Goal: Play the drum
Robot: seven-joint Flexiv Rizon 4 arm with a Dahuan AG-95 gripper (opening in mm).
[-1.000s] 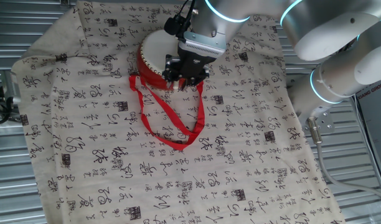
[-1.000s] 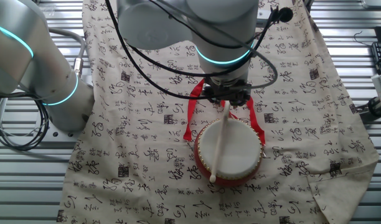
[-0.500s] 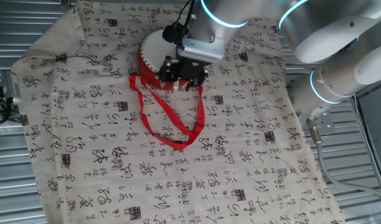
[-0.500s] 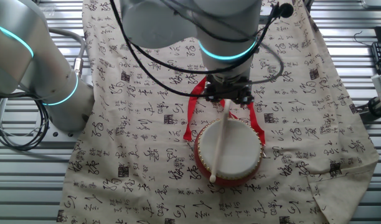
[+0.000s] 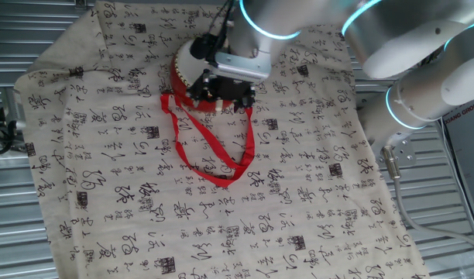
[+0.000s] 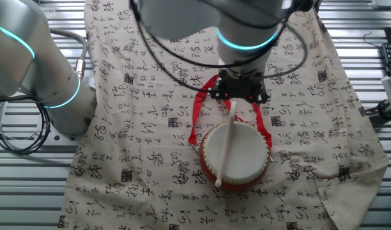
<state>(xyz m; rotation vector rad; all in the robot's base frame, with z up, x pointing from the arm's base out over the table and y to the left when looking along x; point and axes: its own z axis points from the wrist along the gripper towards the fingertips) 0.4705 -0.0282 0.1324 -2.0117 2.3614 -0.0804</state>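
The drum (image 6: 241, 148) has a red side wall and a cream-white head and sits on the printed cloth. Its red ribbon strap (image 5: 214, 151) loops away from it across the cloth. My gripper (image 6: 237, 97) is at the drum's far rim, above the strap, and is wide open near a pale drumstick (image 6: 225, 147). The stick slants across the drum head, with its tip near the front rim. In the one fixed view my gripper (image 5: 221, 89) covers much of the drum (image 5: 183, 63), and the stick is hidden there.
A cloth with black calligraphy (image 5: 144, 194) covers the table over a metal slatted top (image 6: 29, 191). The arm's white base and links (image 6: 48, 83) stand at the cloth's side. A black cable (image 5: 90, 74) hangs from the arm above the cloth.
My gripper has risen slightly above the drum's rim and turned a little. The stick still lies on the drum head. The drum and strap have not moved.
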